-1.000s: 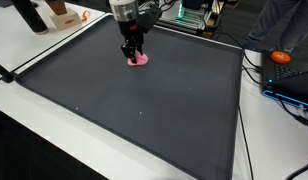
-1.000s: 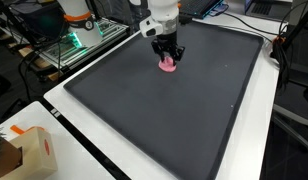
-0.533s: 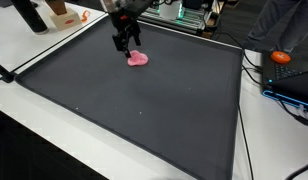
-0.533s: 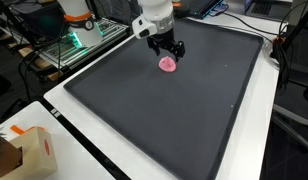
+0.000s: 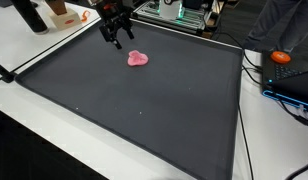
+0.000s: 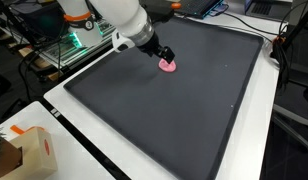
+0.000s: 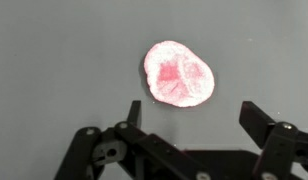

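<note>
While its two fingers stand spread wide with nothing between them, the tool (image 5: pixel 115 41) is released and hangs above the mat (image 5: pixel 144 110), holding nothing. The pink lump (image 5: pixel 138 58) lies flat on the mat, alone, inside the mat's border but close to the mat edge that runs along the lit equipment (image 5: pixel 184 15). Tool is off the lump, not touching. In an exterior view it sits higher and toward that same mat edge, with a gap of bare mat between it and the lump. In an exterior view the tool (image 6: pixel 165 55) overlaps the top of the pink lump (image 6: pixel 169 66) in the picture, so contact cannot be told from there. The white arm (image 6: pixel 129 25) comes in over the mat from the equipment side.

Wrist view: tool (image 7: pixel 191 110) at the bottom of the frame, both black fingers (image 7: pixel 134 112) apart. The pink lump (image 7: pixel 178 73) lies on the mat (image 7: pixel 54 60) just beyond the tips, roughly between them. Lump is roundish, with a paler rim and a darker pink patch in its middle.

Mat is dark grey and matte, and lies on a white tabletop (image 5: pixel 44 45) that shows around the mat. Off the mat: cardboard box (image 6: pixel 29 150) past one mat corner, orange object (image 5: pixel 282 57) past a side edge of the mat. Both are well apart from the lump.
</note>
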You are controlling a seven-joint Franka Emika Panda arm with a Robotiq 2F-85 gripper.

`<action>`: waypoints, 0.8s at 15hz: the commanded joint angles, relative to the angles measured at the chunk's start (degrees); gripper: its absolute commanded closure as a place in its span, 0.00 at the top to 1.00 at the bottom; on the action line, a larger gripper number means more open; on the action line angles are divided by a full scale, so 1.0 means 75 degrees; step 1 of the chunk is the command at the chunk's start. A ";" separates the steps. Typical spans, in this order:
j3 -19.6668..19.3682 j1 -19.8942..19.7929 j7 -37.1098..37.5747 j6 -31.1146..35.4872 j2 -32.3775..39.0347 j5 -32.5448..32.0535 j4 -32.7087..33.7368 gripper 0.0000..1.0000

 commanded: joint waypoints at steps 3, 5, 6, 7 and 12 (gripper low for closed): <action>-0.0472 -0.0246 -0.1239 -0.0715 0.0322 0.0876 0.0029 1.00; -0.0607 -0.0294 -0.1527 -0.0828 0.0469 0.1029 0.0039 1.00; -0.0668 -0.0322 -0.1651 -0.0887 0.0552 0.1099 0.0046 1.00; -0.0721 -0.0344 -0.1762 -0.0975 0.0625 0.1147 0.0057 1.00; -0.0961 -0.0465 -0.2287 -0.1294 0.0933 0.1319 0.0086 1.00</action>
